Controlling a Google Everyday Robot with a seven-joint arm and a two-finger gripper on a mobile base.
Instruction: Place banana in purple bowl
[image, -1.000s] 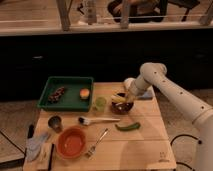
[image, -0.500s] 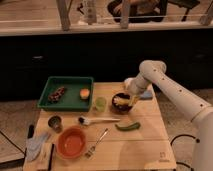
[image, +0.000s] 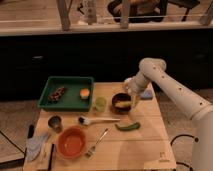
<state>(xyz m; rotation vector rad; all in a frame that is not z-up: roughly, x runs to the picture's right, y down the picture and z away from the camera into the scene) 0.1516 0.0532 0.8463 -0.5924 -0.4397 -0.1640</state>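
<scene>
The purple bowl (image: 120, 101) is small, dark and round, and stands on the wooden table right of centre. The pale yellow banana (image: 125, 104) lies in the bowl, towards its right side. My gripper (image: 131, 96) hangs at the end of the white arm, just above the bowl's right rim and close over the banana. I cannot tell whether it is touching the banana.
A green tray (image: 70, 100) holds a brown item and an orange fruit (image: 85, 93). Near the bowl are a green cup (image: 100, 103), a brush (image: 95, 120), a green vegetable (image: 128, 126) and a blue sponge (image: 146, 94). At front left are an orange bowl (image: 71, 142), a fork (image: 97, 142) and a metal cup (image: 54, 122).
My gripper has come down slightly towards the right rim of the purple bowl. The yellow banana now shows inside the bowl.
</scene>
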